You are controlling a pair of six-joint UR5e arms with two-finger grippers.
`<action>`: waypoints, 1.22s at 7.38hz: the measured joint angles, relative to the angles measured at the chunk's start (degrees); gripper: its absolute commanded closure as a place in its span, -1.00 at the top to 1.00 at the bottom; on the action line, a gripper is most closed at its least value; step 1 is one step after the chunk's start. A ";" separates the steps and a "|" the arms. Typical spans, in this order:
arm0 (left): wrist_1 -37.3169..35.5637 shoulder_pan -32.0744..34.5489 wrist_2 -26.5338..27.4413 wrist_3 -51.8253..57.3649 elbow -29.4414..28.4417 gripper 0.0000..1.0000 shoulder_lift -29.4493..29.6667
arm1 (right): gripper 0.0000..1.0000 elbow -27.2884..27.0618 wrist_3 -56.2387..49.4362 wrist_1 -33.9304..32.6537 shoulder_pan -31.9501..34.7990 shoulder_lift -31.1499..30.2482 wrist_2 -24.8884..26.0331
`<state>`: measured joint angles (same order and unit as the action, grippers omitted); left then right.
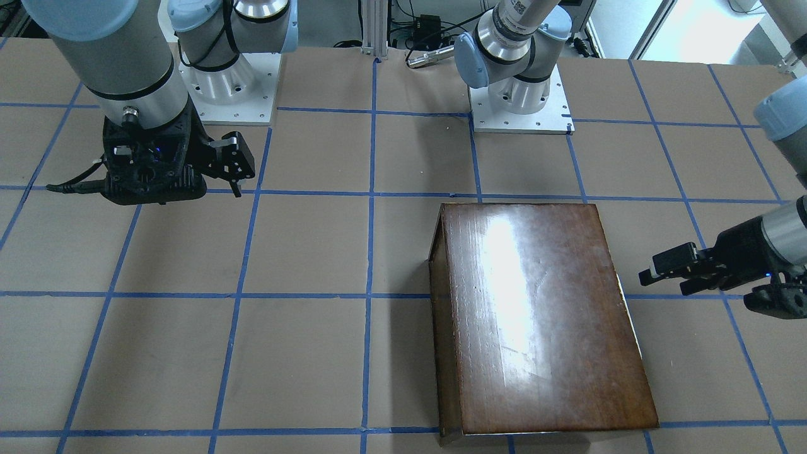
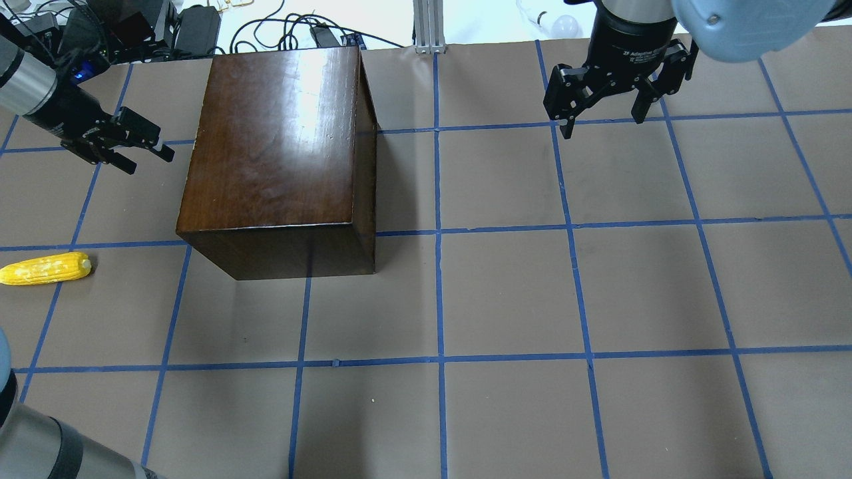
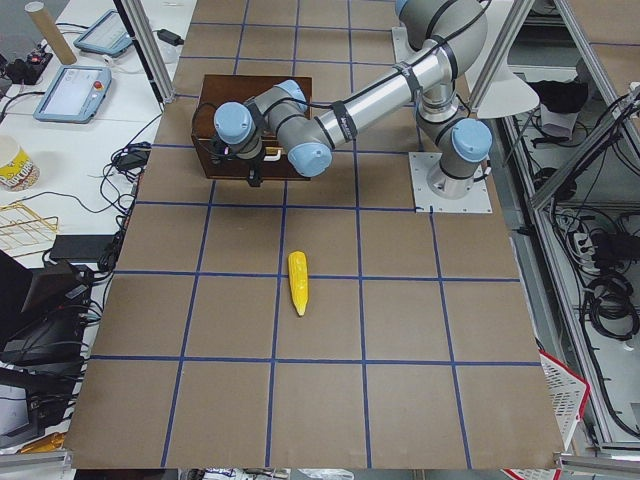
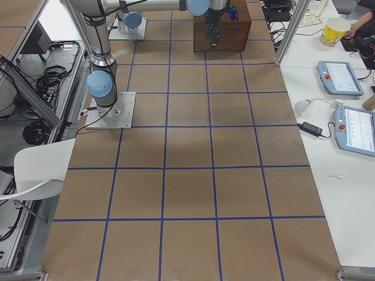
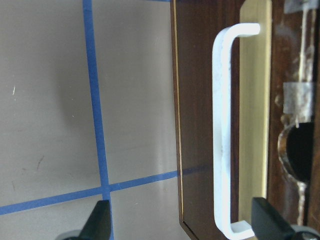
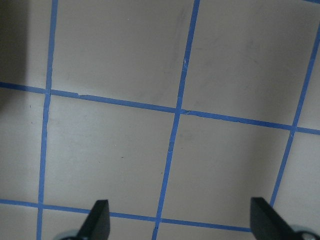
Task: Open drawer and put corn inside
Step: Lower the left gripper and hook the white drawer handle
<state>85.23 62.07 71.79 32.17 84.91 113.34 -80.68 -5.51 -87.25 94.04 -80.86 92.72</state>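
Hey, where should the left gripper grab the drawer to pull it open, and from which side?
Grip the white handle on the drawer front, mid-bar. Come straight in from the robot's left side of the box, where the open left gripper faces it. The bar stands off the panel, so fingers can close across it.
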 measured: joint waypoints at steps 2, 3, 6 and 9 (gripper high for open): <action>-0.21 0.24 -0.19 -0.12 -0.02 1.00 1.04 | 1.00 0.00 0.03 -0.01 0.00 0.00 0.00; -0.23 0.35 -0.32 -0.45 0.00 1.00 1.41 | 1.00 0.00 0.03 -0.01 0.00 0.00 0.00; -0.50 1.15 -0.70 -1.68 -0.03 1.00 2.58 | 1.00 0.00 -0.01 0.02 0.00 0.00 0.00; -1.32 1.53 -0.73 -1.79 -0.09 1.00 3.73 | 1.00 0.00 0.02 -0.01 0.00 0.00 0.00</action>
<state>83.92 63.60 71.06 30.38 84.82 117.07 -80.68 -5.48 -87.26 94.04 -80.86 92.72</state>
